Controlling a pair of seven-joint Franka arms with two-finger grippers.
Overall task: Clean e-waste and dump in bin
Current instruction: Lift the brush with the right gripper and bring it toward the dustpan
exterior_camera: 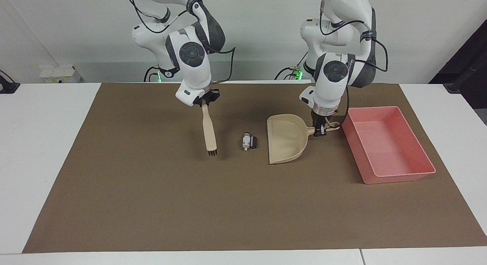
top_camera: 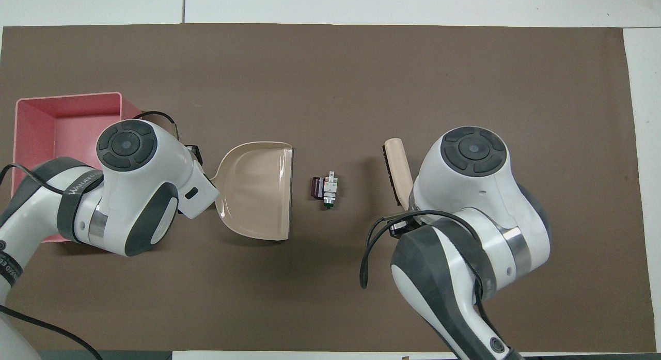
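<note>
- The left end effector (exterior_camera: 319,131), right of centre in the facing view, is gripping the handle of the beige dustpan (exterior_camera: 285,145), which is resting on the brown mat (exterior_camera: 152,204) covering the counter (exterior_camera: 42,151).
- The right end effector (exterior_camera: 204,100), left of centre in that view, is clenching the handle of a brush (exterior_camera: 209,134), which is hanging bristles-down just above the mat.
- The e-waste (exterior_camera: 249,141), a white-grey bit with a green patch touching a small dark cylinder, is lying at mid-frame between the brush and the dustpan's open edge, apart from both.
- The pink bin (exterior_camera: 386,143) is sitting at the right of the frame beside the dustpan handle, and nothing is showing inside it.
- Judging by this, both tools are in hand and lined up, but the sweeping is not yet done; pushing the bits into the pan, carrying it over and tipping it into the bin are all remaining.
</note>
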